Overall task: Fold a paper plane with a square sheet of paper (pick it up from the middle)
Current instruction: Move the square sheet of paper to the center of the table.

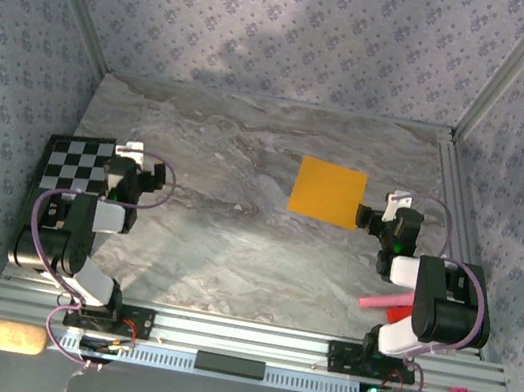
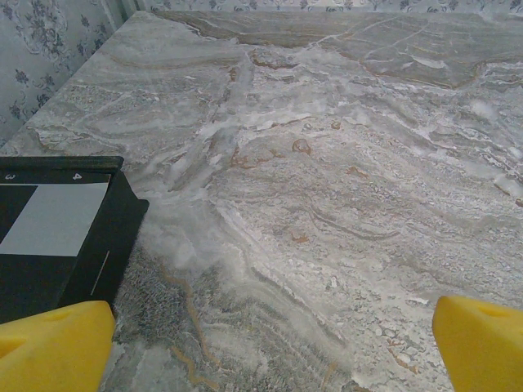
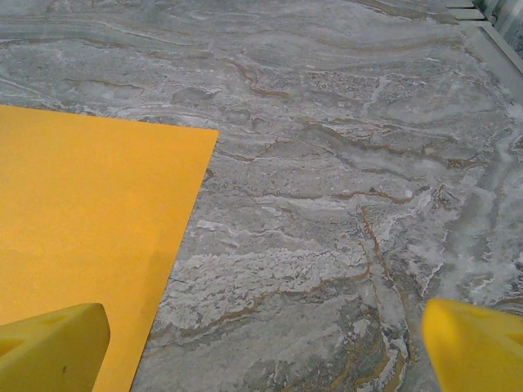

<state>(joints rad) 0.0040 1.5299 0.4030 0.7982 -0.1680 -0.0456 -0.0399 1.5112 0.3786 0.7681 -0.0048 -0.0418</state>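
**Both arms folded, tools wide open**

The left arm (image 1: 82, 235) and right arm (image 1: 441, 304) sit elbow-bent close to their bases. The left tool (image 1: 132, 159) and right tool (image 1: 388, 210) point away from the bases, yellow fingertips (image 2: 49, 351) spread wide apart, gripping nothing.

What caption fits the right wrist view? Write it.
Open right gripper above table, at edge of square sheet of paper.

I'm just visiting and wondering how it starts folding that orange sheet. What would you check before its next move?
1. Square sheet of paper lies flat, unfolded: ok.
2. Right jaws open, fingertips wide apart: ok.
3. Left jaws open, fingertips wide apart: ok.
4. Right jaws over the sheet's middle: not ok, they sit at its right edge.
5. Pink stick clear of the sheet: ok.
6. Chequered board clear of the sheet: ok.
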